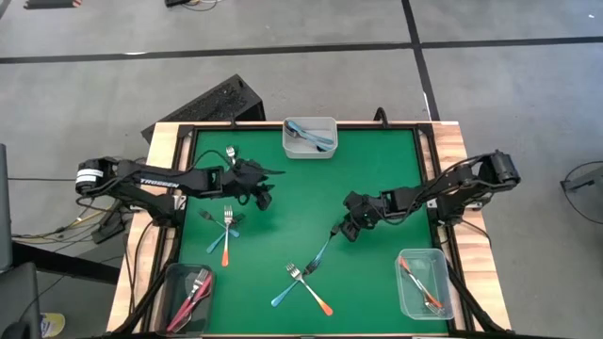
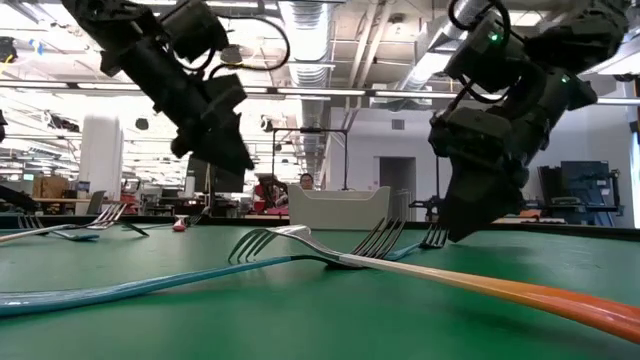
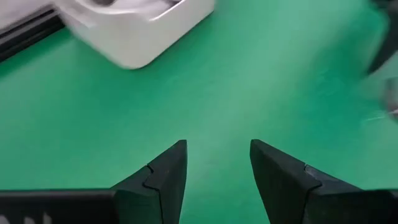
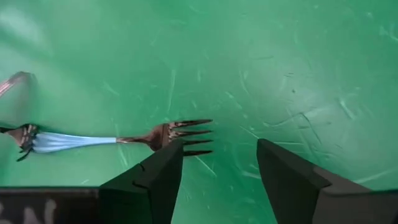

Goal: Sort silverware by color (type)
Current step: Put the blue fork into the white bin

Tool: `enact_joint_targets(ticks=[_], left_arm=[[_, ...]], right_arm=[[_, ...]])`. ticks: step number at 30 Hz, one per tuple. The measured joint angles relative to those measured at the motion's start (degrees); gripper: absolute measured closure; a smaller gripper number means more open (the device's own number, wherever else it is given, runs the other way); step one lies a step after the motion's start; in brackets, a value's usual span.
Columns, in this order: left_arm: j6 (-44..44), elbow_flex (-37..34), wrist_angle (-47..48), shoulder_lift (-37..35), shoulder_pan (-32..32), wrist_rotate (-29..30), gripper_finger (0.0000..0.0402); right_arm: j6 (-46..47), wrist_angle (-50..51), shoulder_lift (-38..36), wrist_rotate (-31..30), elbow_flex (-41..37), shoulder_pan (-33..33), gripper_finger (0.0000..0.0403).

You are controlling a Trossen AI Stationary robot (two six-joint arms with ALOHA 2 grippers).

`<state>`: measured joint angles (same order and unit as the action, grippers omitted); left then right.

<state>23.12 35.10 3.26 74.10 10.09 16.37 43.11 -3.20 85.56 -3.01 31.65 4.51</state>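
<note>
High view: left gripper (image 1: 267, 196) over mat (image 1: 377, 169) left of centre, fingers spread, holding nothing; right gripper (image 1: 347, 229) right of centre, spread, just beside blue fork (image 1: 318, 256); crossed forks (image 1: 306, 285) near front edge; more forks (image 1: 224, 234) front-left; blue forks in back bin (image 1: 311, 137); red in front-left bin (image 1: 188, 297); orange in front-right bin (image 1: 422, 282)
Low view: crossed forks (image 2: 330, 255) lie flat up front; right gripper (image 2: 480, 215) low over mat
Left wrist: fingers (image 3: 165, 177) apart over bare mat; bin (image 3: 134, 28) ahead
Right wrist: fingers (image 4: 155, 180) apart, nothing pinched; blue fork (image 4: 112, 140) flat on mat, tines by one fingertip
</note>
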Motion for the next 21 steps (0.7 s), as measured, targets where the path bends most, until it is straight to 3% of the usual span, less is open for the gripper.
enact_joint_targets(ticks=[13,21], left_arm=[[1.46,0.01,-3.95,0.10,-1.60,0.19,0.0239],[1.64,0.01,-4.30,0.10,-3.30,0.06,0.0239]], right_arm=[[0.04,-4.65,1.28,0.28,-1.02,0.84,0.0276],[-0.12,-14.69,8.70,0.04,-0.60,1.40,0.0296]])
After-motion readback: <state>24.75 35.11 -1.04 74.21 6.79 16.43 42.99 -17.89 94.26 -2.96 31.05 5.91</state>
